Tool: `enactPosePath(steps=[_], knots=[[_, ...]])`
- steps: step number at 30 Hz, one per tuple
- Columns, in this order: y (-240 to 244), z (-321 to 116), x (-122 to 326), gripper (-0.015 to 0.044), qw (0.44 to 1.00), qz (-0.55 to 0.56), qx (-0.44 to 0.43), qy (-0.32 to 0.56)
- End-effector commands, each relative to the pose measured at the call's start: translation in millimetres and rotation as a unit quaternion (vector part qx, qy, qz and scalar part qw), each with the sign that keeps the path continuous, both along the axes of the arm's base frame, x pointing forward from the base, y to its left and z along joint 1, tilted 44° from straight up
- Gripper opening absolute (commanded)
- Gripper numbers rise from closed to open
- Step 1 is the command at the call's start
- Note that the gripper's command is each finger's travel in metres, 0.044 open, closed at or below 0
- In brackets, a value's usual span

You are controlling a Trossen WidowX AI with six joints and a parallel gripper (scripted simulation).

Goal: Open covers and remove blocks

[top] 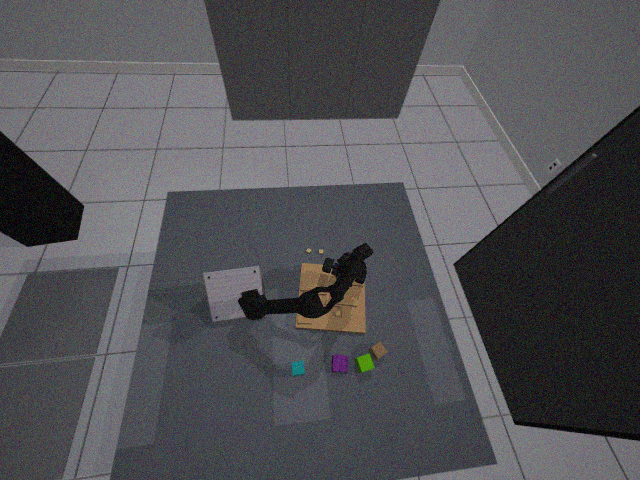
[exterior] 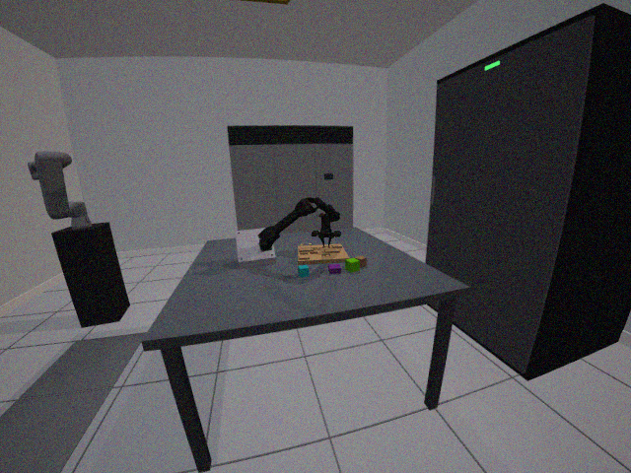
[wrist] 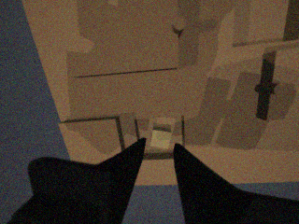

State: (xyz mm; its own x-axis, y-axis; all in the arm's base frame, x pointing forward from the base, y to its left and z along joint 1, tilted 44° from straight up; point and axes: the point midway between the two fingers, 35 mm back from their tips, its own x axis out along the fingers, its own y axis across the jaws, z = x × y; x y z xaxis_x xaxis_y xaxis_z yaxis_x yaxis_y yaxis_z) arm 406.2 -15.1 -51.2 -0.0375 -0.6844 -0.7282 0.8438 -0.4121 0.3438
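Note:
The wooden puzzle board (top: 356,326) (wrist: 55,47) lies under the arm, with slots and flat covers on it; the arm hides part of it. A small pale block (wrist: 161,138) sits in a square well near the board's edge. My gripper (exterior: 326,246) (wrist: 160,144) is partly open and empty; its fingertips are low over the board, one on either side of the pale block in the wrist view. A cover knob (wrist: 178,28) shows farther up. A cyan block (top: 298,367) (exterior: 304,271), purple block (top: 340,363) (exterior: 334,268), green block (top: 364,363) (exterior: 352,265) and tan block (top: 378,350) rest on the table.
Two small pale pieces, one (top: 308,250) left of the other (top: 321,251), lie on the table beyond the board. A white panel (top: 227,289) (exterior: 249,251) with dark corner holes is at the arm's base. A dark slot (wrist: 266,109) crosses the board at the right of the wrist view.

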Motion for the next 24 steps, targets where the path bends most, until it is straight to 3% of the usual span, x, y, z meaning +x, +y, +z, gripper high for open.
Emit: enactPosePath(steps=[1, 19, 24], knots=[[-3.2, -2.4, -0.8, 0.0144, 1.0, 0.001, -0.003, 0.002], [-10.9, -10.3, -1.3, 0.0144, 1.0, 0.001, -0.003, 0.002], [-8.4, -8.6, -0.7, 0.011, 1.0, 0.0, 0.0, 0.0]])
